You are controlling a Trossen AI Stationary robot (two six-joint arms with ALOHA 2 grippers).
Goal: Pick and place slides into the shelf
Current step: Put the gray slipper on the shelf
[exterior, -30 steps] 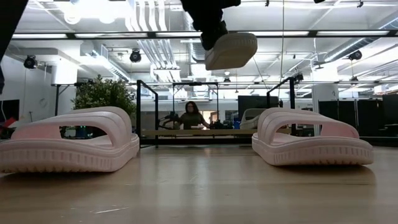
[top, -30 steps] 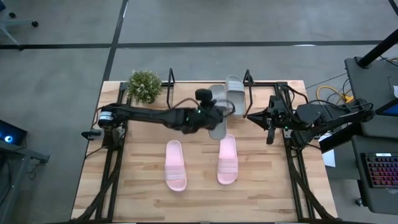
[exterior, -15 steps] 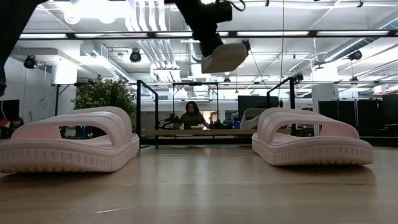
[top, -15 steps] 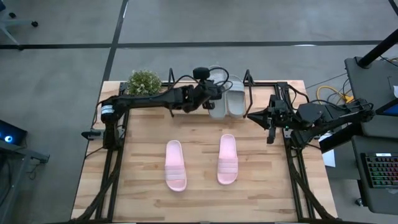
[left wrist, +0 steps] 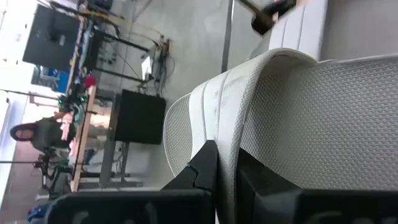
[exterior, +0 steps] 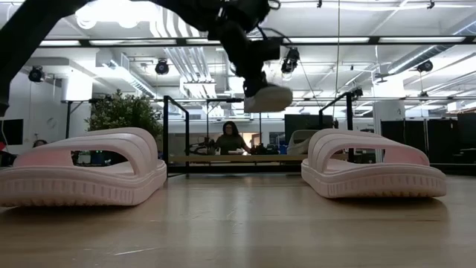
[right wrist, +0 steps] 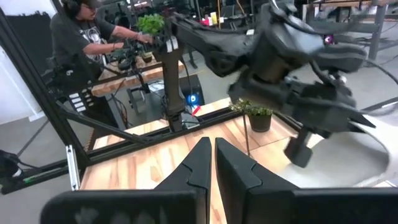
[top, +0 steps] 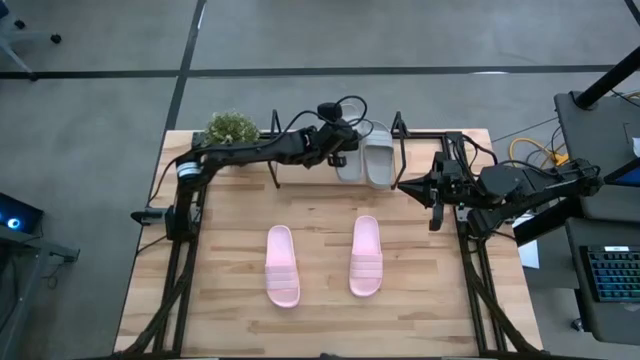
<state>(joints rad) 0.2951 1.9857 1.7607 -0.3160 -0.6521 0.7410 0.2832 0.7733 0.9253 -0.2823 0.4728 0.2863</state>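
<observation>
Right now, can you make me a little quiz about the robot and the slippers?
1. How many pink slides lie on the bare table?
2. True or false: the left gripper holds a grey slide over the shelf.
3. Which arm waits at the table's side: A left, B right?

Key: 1. Two. 2. True; a second grey slide already sits beside it. 3. B, the right gripper is shut on nothing.

Bright ceiling lights (exterior: 111, 9) glare overhead; wrist views show motion blur.
</observation>
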